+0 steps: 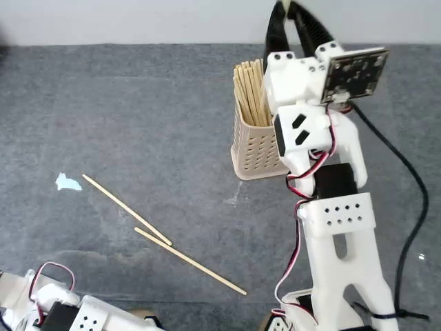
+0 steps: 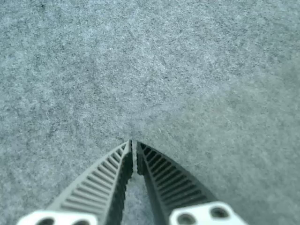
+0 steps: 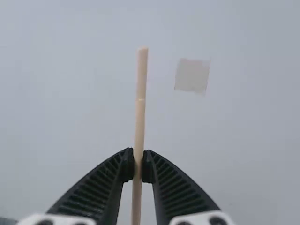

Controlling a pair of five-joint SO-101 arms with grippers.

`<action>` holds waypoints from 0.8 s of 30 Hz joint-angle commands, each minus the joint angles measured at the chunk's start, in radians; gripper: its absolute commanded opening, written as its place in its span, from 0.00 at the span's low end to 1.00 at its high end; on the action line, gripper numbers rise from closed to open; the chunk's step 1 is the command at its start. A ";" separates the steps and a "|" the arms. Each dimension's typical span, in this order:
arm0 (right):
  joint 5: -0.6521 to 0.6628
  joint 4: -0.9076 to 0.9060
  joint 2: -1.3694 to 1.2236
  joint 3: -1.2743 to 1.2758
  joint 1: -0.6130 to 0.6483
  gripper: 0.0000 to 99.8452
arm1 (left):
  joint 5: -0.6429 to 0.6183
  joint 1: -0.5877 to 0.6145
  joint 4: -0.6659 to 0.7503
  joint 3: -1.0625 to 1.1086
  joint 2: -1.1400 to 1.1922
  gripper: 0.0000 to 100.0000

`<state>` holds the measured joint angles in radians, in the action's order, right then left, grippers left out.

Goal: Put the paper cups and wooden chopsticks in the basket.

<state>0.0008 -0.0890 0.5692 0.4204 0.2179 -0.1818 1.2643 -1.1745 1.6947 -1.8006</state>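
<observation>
A beige perforated basket [image 1: 253,153] stands on the grey mat with several wooden chopsticks [image 1: 251,93] upright in it. Two more chopsticks lie flat on the mat: one [image 1: 126,209] at the left, one [image 1: 190,261] nearer the front. My right gripper [image 3: 137,165] is shut on a single chopstick [image 3: 139,112], which sticks out past its fingertips against a plain wall. In the high view that arm's black fingers [image 1: 311,26] rise behind the basket at the top. My left gripper [image 2: 133,146] is shut with nothing in it, low over bare mat.
A small blue scrap [image 1: 67,183] lies on the mat at the left. The right arm's white body [image 1: 337,227] fills the space right of the basket. A pale square patch [image 3: 192,75] is on the wall.
</observation>
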 commanded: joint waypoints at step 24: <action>-0.080 -0.806 0.061 -0.186 0.079 0.14 | 0.008 0.005 -0.006 -0.010 -0.005 0.01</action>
<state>-0.0683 -0.7411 0.5846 0.2961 0.2470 -0.1818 1.2643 -1.1745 1.6947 -1.8006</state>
